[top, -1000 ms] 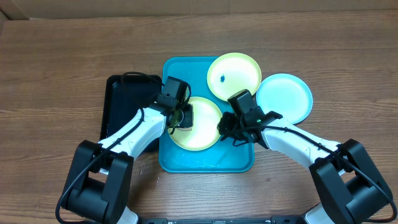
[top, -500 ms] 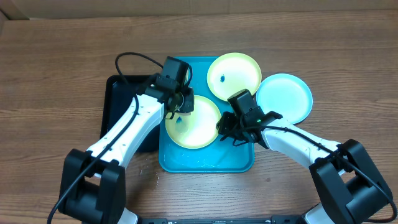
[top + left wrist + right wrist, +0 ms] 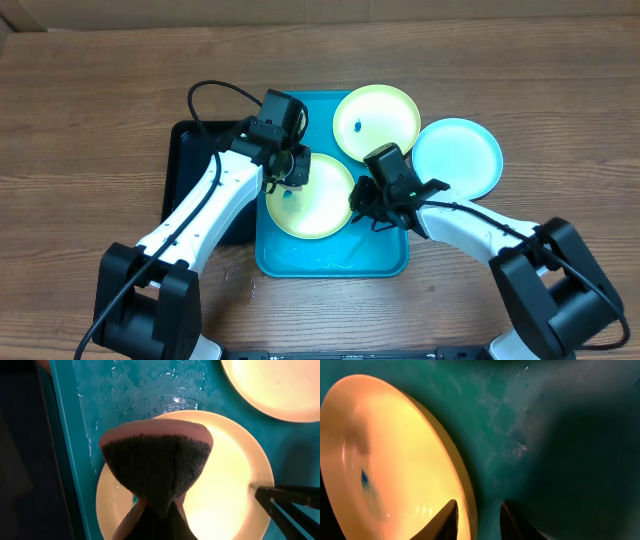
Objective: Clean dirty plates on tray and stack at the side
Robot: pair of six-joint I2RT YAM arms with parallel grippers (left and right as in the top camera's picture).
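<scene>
The turquoise tray [image 3: 335, 258] holds a pale yellow-green plate [image 3: 322, 208] with a blue speck [image 3: 288, 195] near its left side. My left gripper [image 3: 292, 170] is shut on a sponge [image 3: 155, 462] with a dark scrub face, held over the plate's upper left rim [image 3: 225, 465]. My right gripper [image 3: 358, 205] is open around the plate's right rim, one finger on each side of it [image 3: 477, 515]. The speck also shows in the right wrist view [image 3: 364, 478]. A second yellow-green plate [image 3: 376, 122] with a blue speck overlaps the tray's top right corner. The cyan plate [image 3: 458, 155] lies right of the tray.
A smaller black tray [image 3: 190, 175] lies along the turquoise tray's left side, under my left arm. The turquoise tray's floor [image 3: 125, 390] is wet. A cable loops above the left wrist [image 3: 215, 95]. Bare wooden table [image 3: 90, 120] surrounds everything.
My left gripper has carried the sponge from the plate's left part up to its upper left rim, uncovering a blue speck. The right gripper has stayed around the plate's right rim.
</scene>
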